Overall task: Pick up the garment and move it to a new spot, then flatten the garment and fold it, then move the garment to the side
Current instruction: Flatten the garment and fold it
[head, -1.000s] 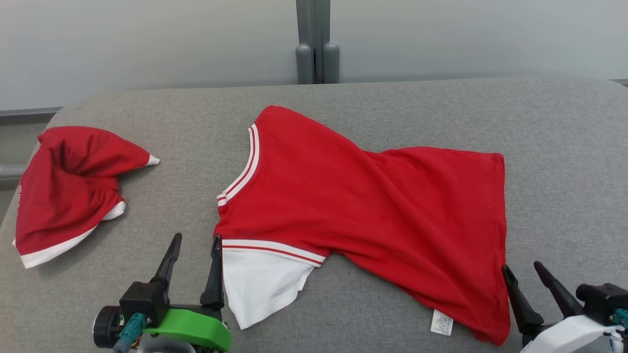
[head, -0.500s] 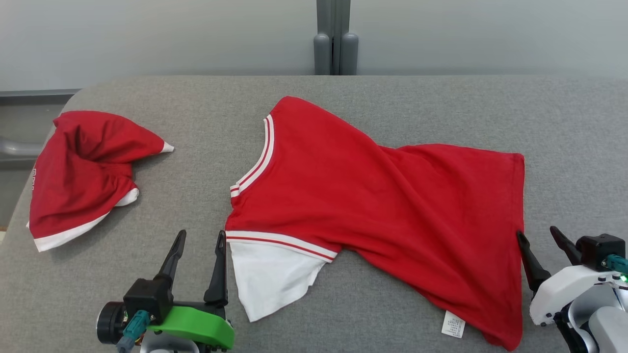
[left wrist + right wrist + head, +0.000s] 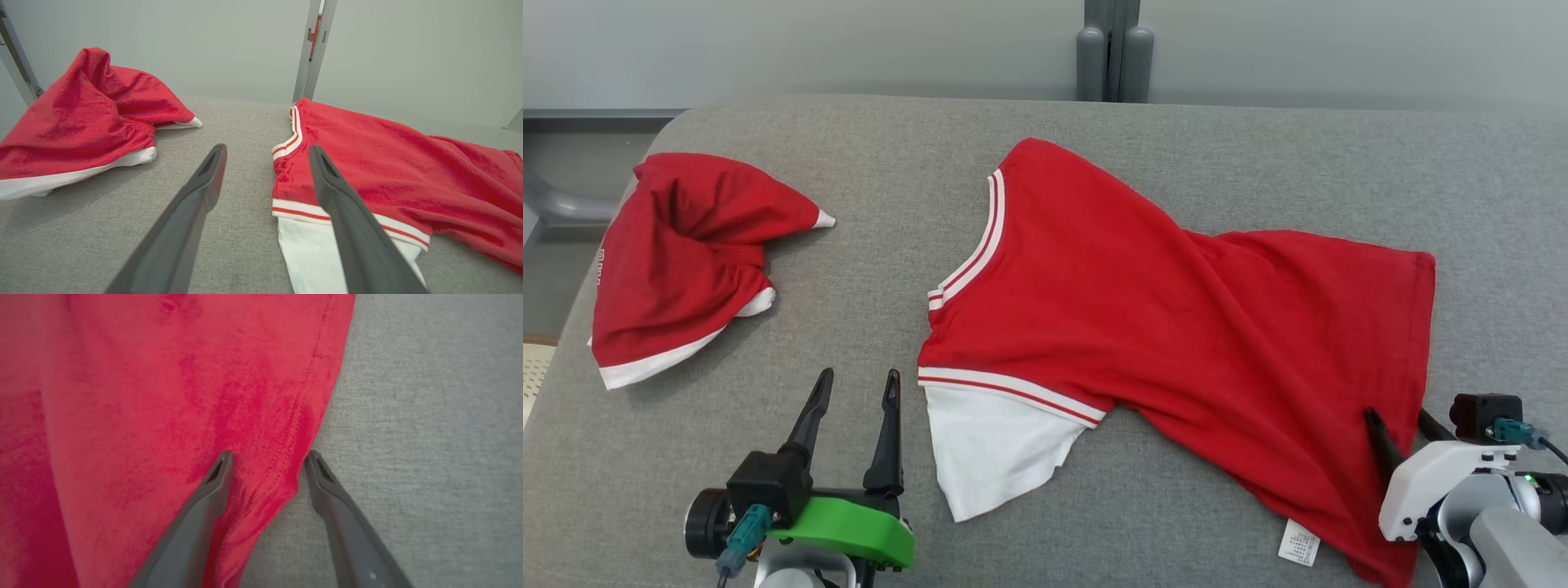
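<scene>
The garment [image 3: 1176,327] is a red shirt with white-striped neckline and a white sleeve [image 3: 996,449], lying spread and twisted across the grey table [image 3: 866,163]. My left gripper [image 3: 859,374] stands open just left of the white sleeve, apart from it; the left wrist view has the left gripper [image 3: 267,150] pointing at the neckline of the garment [image 3: 388,163]. My right gripper [image 3: 1398,415] is open and straddles the hem at the garment's near right. In the right wrist view the right gripper [image 3: 269,454] has one finger on the red garment [image 3: 163,396] and the other on bare table.
A second red garment [image 3: 678,261] with white trim lies crumpled at the table's left end, also in the left wrist view as a bunched red garment [image 3: 81,122]. A grey post [image 3: 1111,49] stands behind the far edge. Bare grey table [image 3: 429,416] lies right of the hem.
The head camera has shifted, sliding the scene right and up. My right gripper has advanced over the garment's hem, its jaws narrowing slightly. The left gripper stays open.
</scene>
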Tool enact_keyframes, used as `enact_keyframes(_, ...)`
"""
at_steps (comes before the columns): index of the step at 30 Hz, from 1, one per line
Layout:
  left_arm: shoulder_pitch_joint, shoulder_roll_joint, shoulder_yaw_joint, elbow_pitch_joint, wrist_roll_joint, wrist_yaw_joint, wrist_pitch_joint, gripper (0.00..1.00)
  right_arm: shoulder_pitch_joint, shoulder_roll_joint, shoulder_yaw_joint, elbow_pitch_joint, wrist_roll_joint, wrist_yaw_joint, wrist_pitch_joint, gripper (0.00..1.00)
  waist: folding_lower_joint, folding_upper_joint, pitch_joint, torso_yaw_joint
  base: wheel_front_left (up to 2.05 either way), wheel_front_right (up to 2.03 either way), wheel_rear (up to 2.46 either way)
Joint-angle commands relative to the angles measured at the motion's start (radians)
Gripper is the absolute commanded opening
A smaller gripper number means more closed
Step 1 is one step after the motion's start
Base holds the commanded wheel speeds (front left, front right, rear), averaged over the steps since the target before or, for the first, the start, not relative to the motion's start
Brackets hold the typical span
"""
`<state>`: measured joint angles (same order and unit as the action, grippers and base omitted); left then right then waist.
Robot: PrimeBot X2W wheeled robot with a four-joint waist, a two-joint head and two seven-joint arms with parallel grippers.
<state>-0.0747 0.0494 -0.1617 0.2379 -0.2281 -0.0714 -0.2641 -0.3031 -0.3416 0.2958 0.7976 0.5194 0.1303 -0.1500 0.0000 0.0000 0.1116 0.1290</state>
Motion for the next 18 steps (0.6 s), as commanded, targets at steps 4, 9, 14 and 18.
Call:
enact_keyframes(4,-0.02,0.002,-0.001,-0.001,-0.004,0.007,0.0,1.0,-0.043,-0.01,0.045,0.026,0.032,0.0,-0.005,0.0,0.0,0.0,0.012,0.02,0.0,0.0,0.0)
enact_keyframes(9,-0.031,0.002,-0.008,-0.003,-0.008,0.009,0.0,1.0,-0.147,-0.069,0.057,0.048,0.049,0.0,-0.036,0.0,0.0,0.0,0.026,0.043,0.0,0.0,0.0)
enact_keyframes(14,-0.04,0.002,-0.014,-0.003,-0.016,0.011,0.0,1.0,-0.261,-0.117,0.037,0.094,0.035,0.0,-0.078,0.0,0.0,0.0,0.039,0.065,0.0,0.0,0.0)
enact_keyframes(18,-0.039,0.002,-0.018,-0.001,-0.02,0.015,0.0,1.0,-0.306,-0.107,0.049,0.143,0.048,0.0,-0.087,0.46,0.0,0.0,0.039,0.074,0.0,0.0,0.0)
